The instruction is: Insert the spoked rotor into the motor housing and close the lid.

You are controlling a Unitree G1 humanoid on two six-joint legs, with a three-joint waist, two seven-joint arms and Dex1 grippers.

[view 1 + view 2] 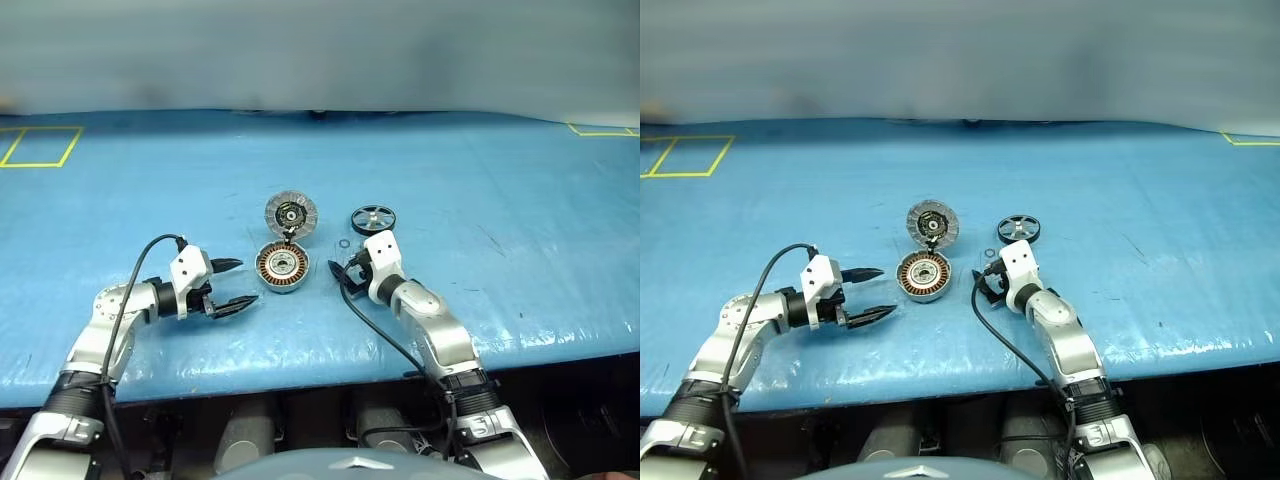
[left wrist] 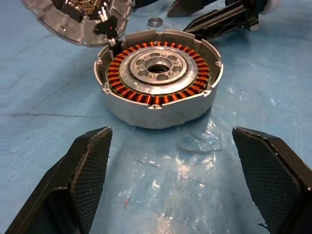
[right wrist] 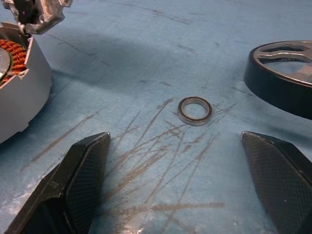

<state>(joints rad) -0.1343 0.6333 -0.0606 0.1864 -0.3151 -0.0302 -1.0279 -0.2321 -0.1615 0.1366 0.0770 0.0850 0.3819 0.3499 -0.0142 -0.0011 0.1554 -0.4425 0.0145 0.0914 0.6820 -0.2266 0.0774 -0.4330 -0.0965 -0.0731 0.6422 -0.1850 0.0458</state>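
Right gripper (image 1: 347,268), jaws wide and empty, sits nearer the rotor (image 1: 372,218), which lies flat just far-right of it past a small ring (image 3: 195,110); left gripper (image 1: 232,286), also wide, faces the open housing (image 1: 282,267) to its right.

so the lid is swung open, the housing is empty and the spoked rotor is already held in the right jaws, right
Not quite. The lid is swung open and the motor housing holds no rotor, but the spoked rotor lies on the blue table, apart from the right gripper, whose jaws stand open and empty. The right wrist view shows it, with a small ring ahead of the jaws.
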